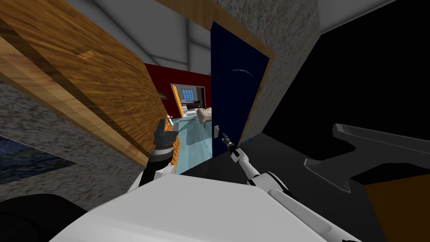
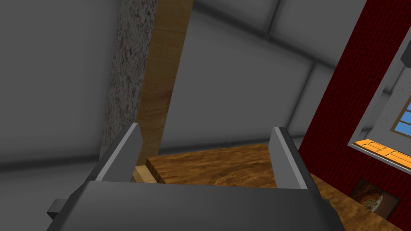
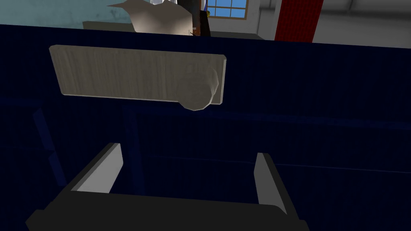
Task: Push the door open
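A dark blue panelled door [image 1: 235, 92] stands partly open in a wood-trimmed frame, with a pale handle plate [image 1: 216, 131] near its free edge. My right gripper [image 1: 225, 138] reaches out to the door's face just beside that plate. In the right wrist view the same door [image 3: 305, 132] lies close ahead, its grey plate and knob [image 3: 138, 74] just beyond my open right gripper [image 3: 186, 160], nothing between the fingers. My left gripper [image 1: 164, 133] is raised by the wooden frame [image 1: 105, 84]; its wrist view shows the left gripper [image 2: 204, 138] open and empty.
Through the gap lie a light blue floor [image 1: 195, 145], a table with a beige cloth [image 1: 205, 114], a red wall [image 1: 176, 77] and a window [image 1: 189, 94]. A speckled wall [image 1: 281, 63] flanks the door on the right, with a black area [image 1: 369, 75] beyond.
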You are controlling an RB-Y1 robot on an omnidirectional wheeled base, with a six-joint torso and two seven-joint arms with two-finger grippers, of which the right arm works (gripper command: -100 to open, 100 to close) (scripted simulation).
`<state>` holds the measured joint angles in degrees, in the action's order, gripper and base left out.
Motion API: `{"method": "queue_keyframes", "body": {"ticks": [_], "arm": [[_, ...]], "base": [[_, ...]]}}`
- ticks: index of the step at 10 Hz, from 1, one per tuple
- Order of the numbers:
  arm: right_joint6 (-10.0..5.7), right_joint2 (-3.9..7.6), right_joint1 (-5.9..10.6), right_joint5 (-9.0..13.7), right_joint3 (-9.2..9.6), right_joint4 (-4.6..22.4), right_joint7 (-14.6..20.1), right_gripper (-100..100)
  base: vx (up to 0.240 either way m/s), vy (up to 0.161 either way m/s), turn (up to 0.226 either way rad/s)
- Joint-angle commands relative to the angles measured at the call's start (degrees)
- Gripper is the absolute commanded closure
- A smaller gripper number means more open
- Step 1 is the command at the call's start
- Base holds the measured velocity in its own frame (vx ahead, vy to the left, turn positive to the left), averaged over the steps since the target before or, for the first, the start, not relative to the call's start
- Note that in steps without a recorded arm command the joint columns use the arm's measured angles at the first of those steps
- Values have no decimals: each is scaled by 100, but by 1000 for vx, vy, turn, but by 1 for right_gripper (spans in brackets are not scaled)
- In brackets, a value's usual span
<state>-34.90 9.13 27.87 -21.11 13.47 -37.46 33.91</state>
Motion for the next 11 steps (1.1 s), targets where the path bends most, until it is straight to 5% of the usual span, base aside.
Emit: {"method": "queue_keyframes", "body": {"ticks": [1, 10, 11], "arm": [[0, 0, 0, 0, 0, 0, 0, -100], [73, -114, 9, 100, -127, 72, -206, -100], [73, -114, 9, 100, -127, 72, -206, 100]], "base": [[29, -33, 13], [169, 76, 34], [-12, -2, -6]]}}
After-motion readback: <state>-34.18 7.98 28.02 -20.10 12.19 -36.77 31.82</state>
